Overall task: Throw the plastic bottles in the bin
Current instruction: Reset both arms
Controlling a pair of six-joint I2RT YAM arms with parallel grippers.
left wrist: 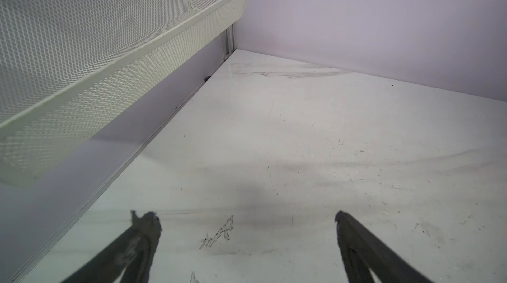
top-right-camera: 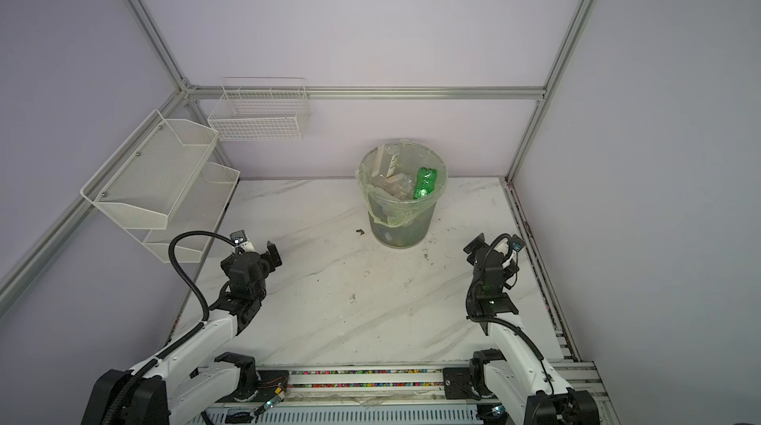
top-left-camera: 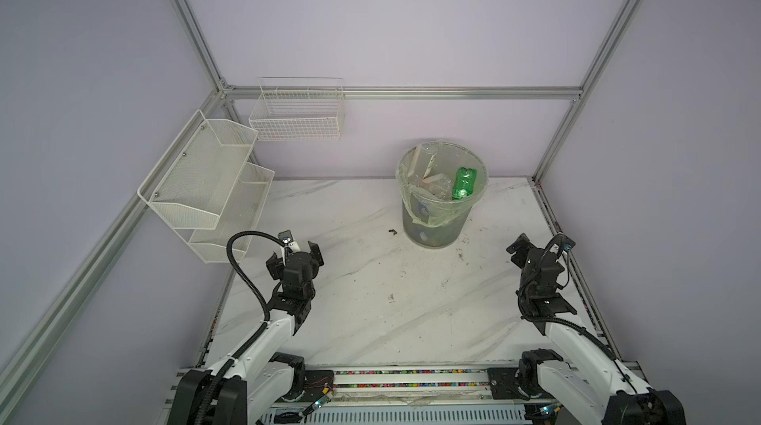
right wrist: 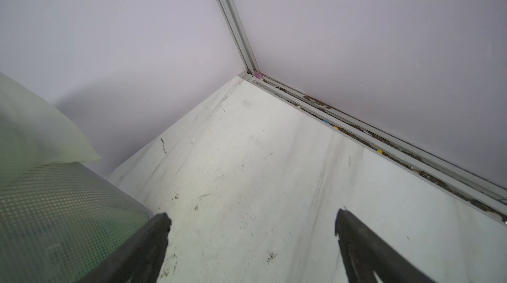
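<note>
The bin (top-left-camera: 432, 229) (top-right-camera: 399, 229), a grey translucent bucket lined with a pale yellow-green bag, stands at the back of the marble table in both top views. Inside it lie plastic bottles: a green one (top-left-camera: 464, 182) (top-right-camera: 425, 182) and clear ones (top-left-camera: 424, 161) (top-right-camera: 385, 161). No bottle shows on the table. My left gripper (top-left-camera: 293, 256) (top-right-camera: 251, 258) (left wrist: 244, 217) is open and empty, low over the table's left side. My right gripper (top-left-camera: 537, 254) (top-right-camera: 492, 256) (right wrist: 251, 215) is open and empty, right of the bin, whose wall (right wrist: 68, 213) fills a corner of the right wrist view.
A two-tier white mesh shelf (top-left-camera: 197, 180) (left wrist: 96, 48) hangs on the left wall just beyond the left gripper. A white wire basket (top-left-camera: 296, 114) hangs on the back wall. A small dark scrap (top-left-camera: 392, 231) lies left of the bin. Aluminium rails (right wrist: 384, 141) edge the table.
</note>
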